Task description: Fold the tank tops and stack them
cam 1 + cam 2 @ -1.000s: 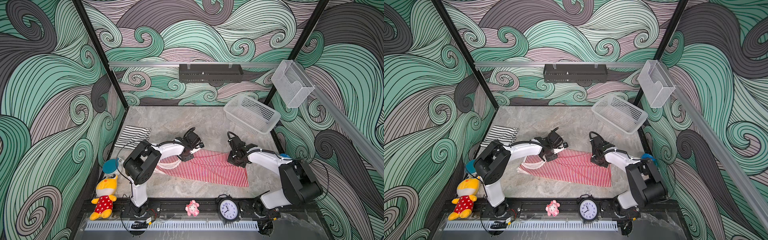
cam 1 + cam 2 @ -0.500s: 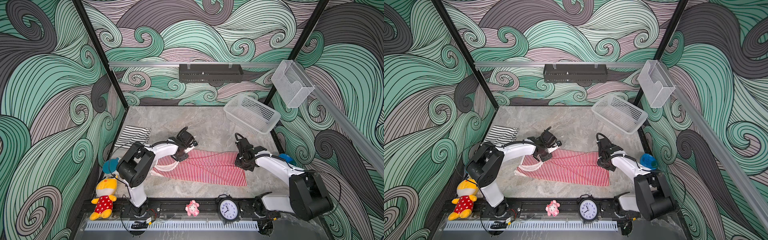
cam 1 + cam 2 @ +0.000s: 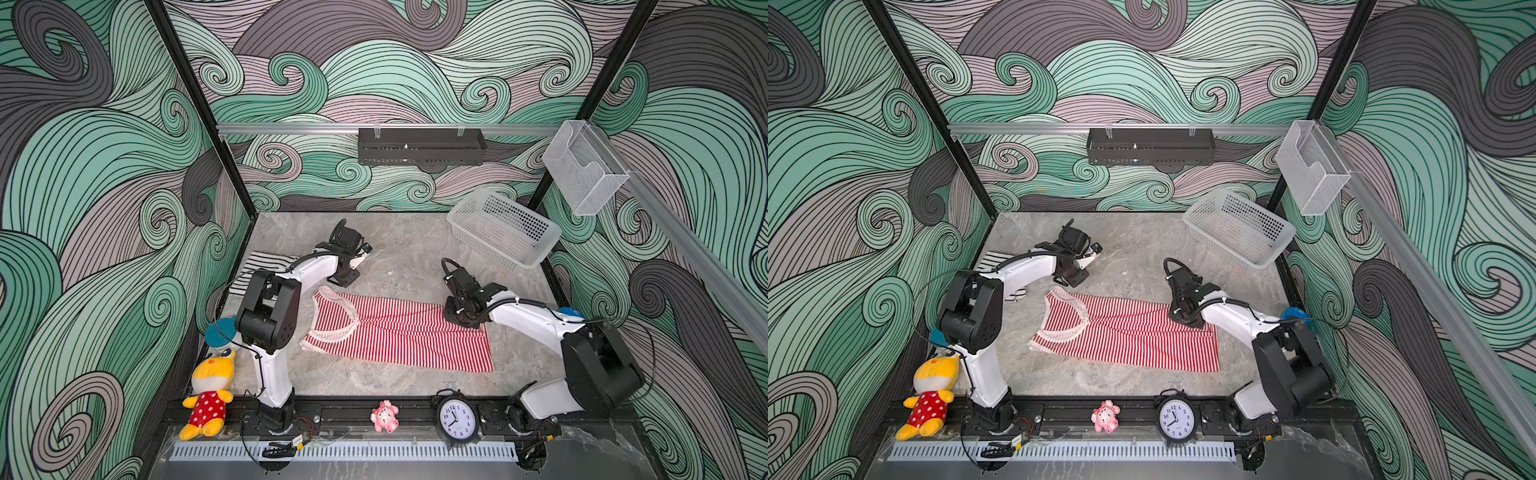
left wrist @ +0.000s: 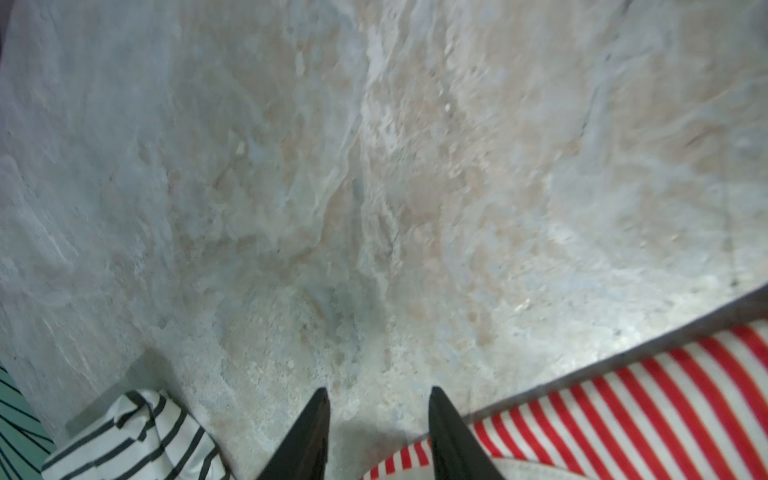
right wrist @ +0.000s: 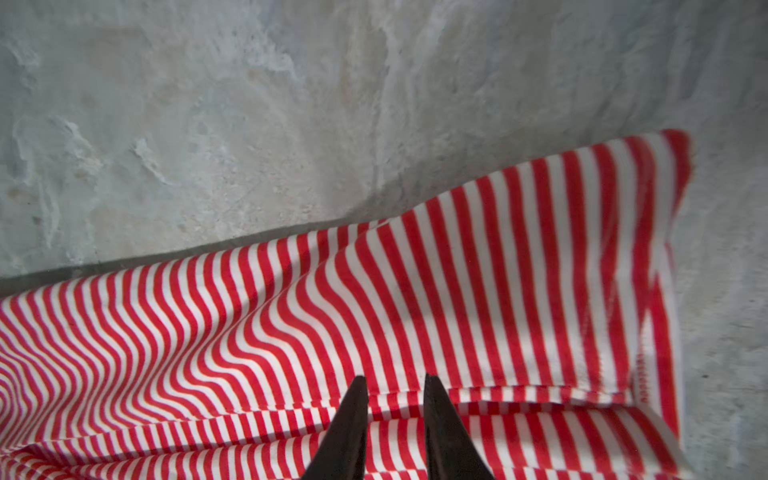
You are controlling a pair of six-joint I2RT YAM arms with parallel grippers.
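- left gripper (image 4: 376, 395) has drawn back off the red-and-white tank top (image 3: 399, 336); its jaws stand apart over the bare table (image 3: 407, 257), gripping nothing.
- right gripper (image 5: 392, 380) has parted its jaws slightly, tips over the top's folded edge.
- red-and-white tank top lies mid-table; black-and-white tank top (image 3: 266, 268) sits at the table's left edge.

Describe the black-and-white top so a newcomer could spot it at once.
Start at the marble table and go to its left edge, beside the left wall. There the black-and-white top lies bunched, partly hidden behind the left arm. Its dark stripes set it apart from the larger red-and-white top spread mid-table.
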